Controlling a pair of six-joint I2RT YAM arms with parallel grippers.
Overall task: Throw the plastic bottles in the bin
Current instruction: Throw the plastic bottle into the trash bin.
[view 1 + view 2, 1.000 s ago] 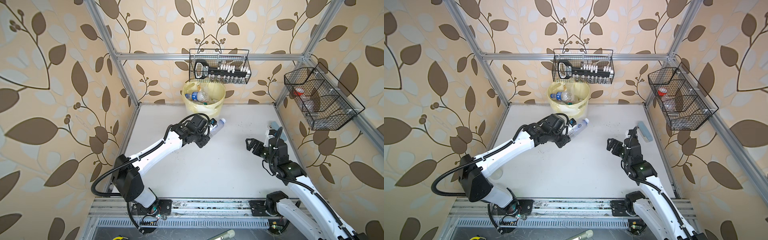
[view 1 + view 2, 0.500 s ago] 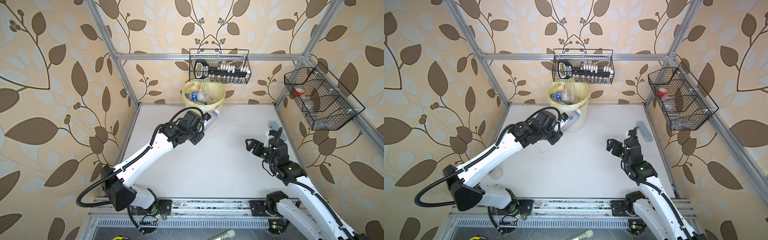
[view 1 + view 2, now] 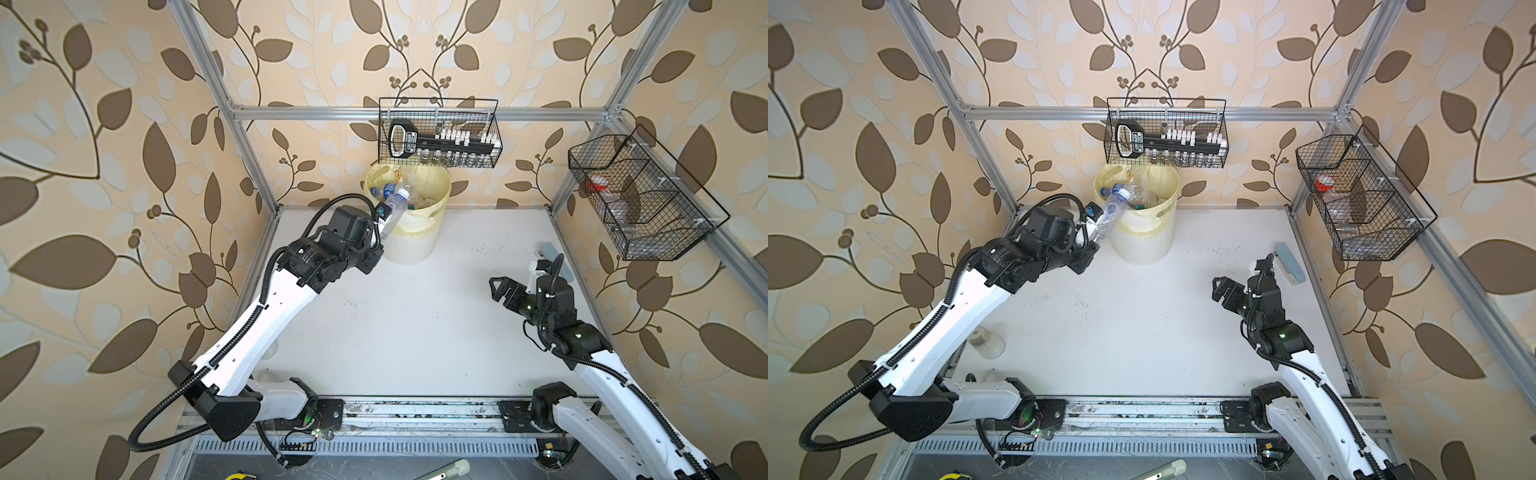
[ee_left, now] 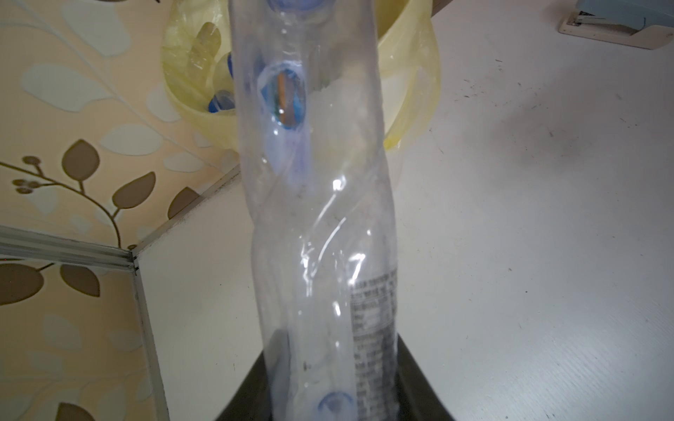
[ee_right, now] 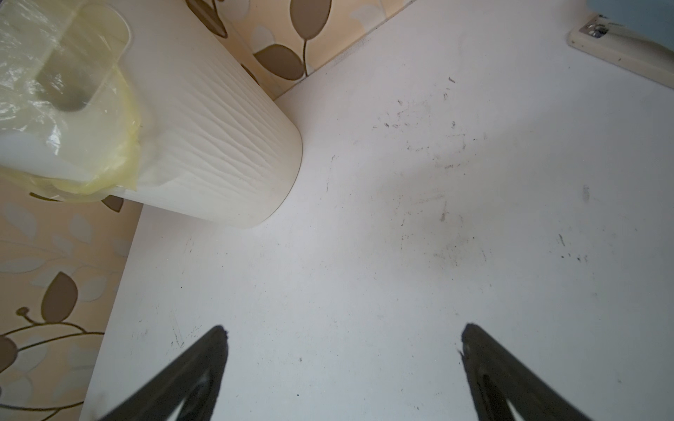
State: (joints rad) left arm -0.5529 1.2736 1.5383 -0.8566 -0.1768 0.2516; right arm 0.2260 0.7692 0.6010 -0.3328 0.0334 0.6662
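Observation:
My left gripper (image 3: 380,226) (image 3: 1090,232) is shut on the base end of a clear plastic bottle (image 3: 392,210) (image 3: 1111,212). The bottle is tilted, and its pale cap end reaches over the near left rim of the cream ribbed bin (image 3: 411,245) (image 3: 1142,247). In the left wrist view the bottle (image 4: 321,218) fills the middle, standing up from my left gripper (image 4: 328,382) towards the yellow-lined bin (image 4: 412,109). Other bottles (image 3: 384,191) (image 3: 1113,190) lie inside the bin. My right gripper (image 3: 500,289) (image 3: 1223,289) (image 5: 343,339) is open and empty above the table's right side.
A black wire basket (image 3: 438,133) with vials hangs right above the bin, another (image 3: 636,195) on the right wall. A pale blue block (image 3: 555,259) (image 3: 1289,262) lies behind my right arm. A small clear bottle (image 3: 986,343) rests at the table's left edge under my left arm.
My left arm has lifted and swung to the left, carrying the bottle from mid-table until its cap end is over the bin's rim. The right arm has stayed still.

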